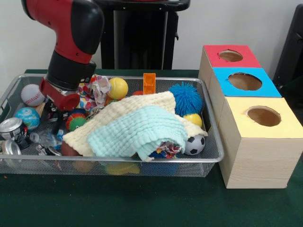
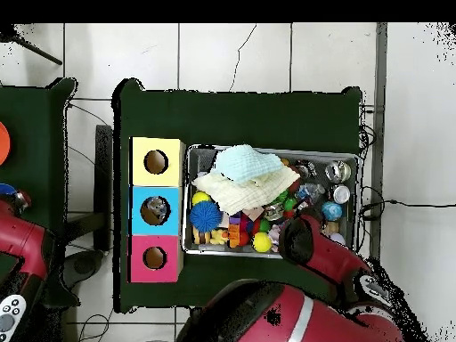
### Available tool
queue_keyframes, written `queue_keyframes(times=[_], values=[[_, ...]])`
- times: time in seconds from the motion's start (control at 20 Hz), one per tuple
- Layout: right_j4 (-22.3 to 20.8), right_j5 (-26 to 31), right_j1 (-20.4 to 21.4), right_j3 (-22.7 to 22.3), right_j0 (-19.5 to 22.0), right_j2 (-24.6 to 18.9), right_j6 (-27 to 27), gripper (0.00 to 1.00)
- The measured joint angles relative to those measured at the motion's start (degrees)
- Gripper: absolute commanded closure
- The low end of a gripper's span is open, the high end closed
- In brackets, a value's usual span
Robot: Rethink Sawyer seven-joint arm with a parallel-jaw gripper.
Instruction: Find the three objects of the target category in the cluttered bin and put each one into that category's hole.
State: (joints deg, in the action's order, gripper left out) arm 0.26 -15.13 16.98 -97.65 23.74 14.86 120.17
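The bin is a wide silver wire-mesh basket full of toys; it also shows in the overhead view. My gripper is down in the bin's left part, between a blue globe ball and a red, green and orange ball. Its black fingers show below the red wrist. In the overhead view the arm's end covers it. Three boxes stand right of the bin, each with a round hole: red, blue and yellow.
A cream cloth and a mint cloth cover the bin's middle. Around them lie a baseball, cans, a yellow ball, an orange brick, a blue spiky ball and a small soccer ball.
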Motion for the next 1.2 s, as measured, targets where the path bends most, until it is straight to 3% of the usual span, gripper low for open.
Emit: queue_keyframes(times=[0.55,1.2], values=[[-4.7,-6.2,0.6,-0.3,6.0,-7.5,0.0,0.00],[-15.6,-7.1,2.0,-1.7,15.4,-19.0,0.0,0.00]])
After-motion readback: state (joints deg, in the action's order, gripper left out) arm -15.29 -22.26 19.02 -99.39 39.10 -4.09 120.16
